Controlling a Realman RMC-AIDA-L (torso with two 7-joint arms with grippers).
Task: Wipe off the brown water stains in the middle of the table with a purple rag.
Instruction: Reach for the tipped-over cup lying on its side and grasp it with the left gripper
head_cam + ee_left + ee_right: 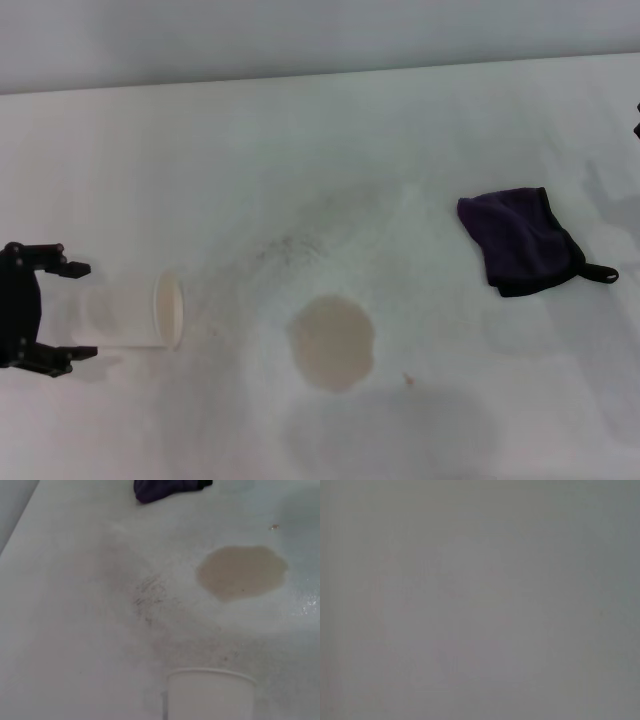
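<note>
We see the purple rag (520,240) at right of frame on the tabletop (320,140), up-right of the brown water stains (332,342); left gripper (72,310), jaws spread around a tipped cup (130,312), sits far left; right jaws mostly unseen, farther back.

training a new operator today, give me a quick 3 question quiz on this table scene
1. True or false: the purple rag is lying on top of the brown water stains.
2. Which way does the mouth of the cup face as it lies on its side: A) toward the stain, B) toward the left gripper, C) straight up?
3. Fill in: the rag's small black loop sticks out toward the robot's ____ side.

Key
1. False. The rag lies apart from the stain, on the table, farther back and to the robot's right.
2. A. The left gripper's fingers straddle the cup's base end.
3. Right.
</note>
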